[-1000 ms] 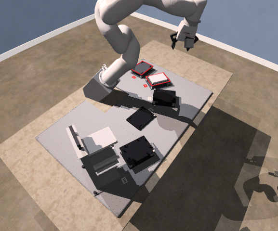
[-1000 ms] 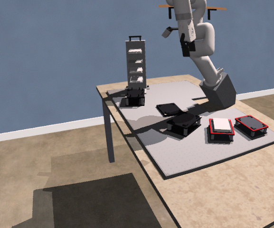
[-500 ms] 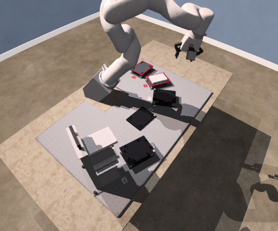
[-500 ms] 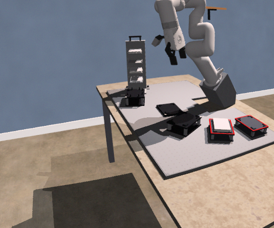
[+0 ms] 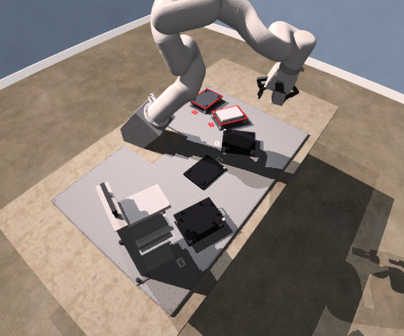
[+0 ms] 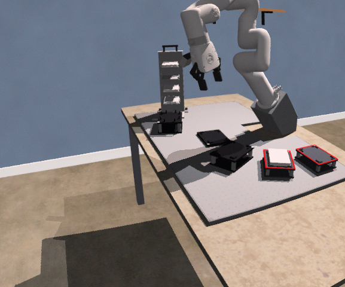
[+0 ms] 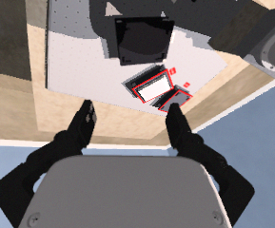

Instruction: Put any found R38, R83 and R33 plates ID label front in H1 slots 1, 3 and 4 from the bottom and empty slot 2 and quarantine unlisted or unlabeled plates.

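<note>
The plate hotel H1 [image 5: 140, 217] stands at the near left of the deck; in the exterior view [image 6: 170, 81] it is a tall rack with white plates on its shelves, their labels too small to read. The black landing nest [image 5: 199, 220] beside it carries no plate. A white plate [image 5: 230, 115] sits in one red-rimmed quarantine nest, also in the wrist view [image 7: 151, 89]. The other red-rimmed nest [image 5: 206, 99] is empty. My gripper [image 5: 276, 90] hangs high above the deck's far edge, open and empty; it also shows in the wrist view [image 7: 131, 121].
A raised black nest [image 5: 239, 141] and a flat black pad [image 5: 204, 171] lie in the middle of the deck. The arm's base [image 5: 142, 126] stands at the deck's left edge, next to the quarantine nests.
</note>
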You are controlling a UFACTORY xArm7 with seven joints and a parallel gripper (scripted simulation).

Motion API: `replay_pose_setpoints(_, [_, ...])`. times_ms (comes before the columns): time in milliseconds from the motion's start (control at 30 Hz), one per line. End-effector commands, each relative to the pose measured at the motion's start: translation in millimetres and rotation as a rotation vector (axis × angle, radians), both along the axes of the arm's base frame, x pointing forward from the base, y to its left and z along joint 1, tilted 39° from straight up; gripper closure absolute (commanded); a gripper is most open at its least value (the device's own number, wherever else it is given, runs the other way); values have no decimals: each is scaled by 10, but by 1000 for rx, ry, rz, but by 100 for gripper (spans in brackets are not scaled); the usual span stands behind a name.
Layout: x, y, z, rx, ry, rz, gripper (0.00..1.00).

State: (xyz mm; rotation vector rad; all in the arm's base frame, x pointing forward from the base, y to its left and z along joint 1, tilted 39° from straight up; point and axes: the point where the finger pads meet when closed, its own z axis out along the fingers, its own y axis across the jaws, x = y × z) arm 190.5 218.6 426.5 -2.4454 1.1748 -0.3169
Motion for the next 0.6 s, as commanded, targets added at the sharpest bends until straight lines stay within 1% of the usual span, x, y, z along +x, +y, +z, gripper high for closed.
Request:
replay_pose_setpoints(0, [164, -79, 0, 26, 10, -29, 0])
replay_pose_setpoints(100, [295, -150, -17, 26, 10, -29, 0])
replay_pose_setpoints(167, [295, -150, -17, 26, 10, -29, 0])
replay_pose_setpoints(267, [416, -238, -37, 79, 33, -100, 0])
replay_pose_setpoints(467, [651, -411, -77, 79, 32, -101, 0])
replay_pose_setpoints(567, [757, -515, -100, 133, 47, -178, 0])
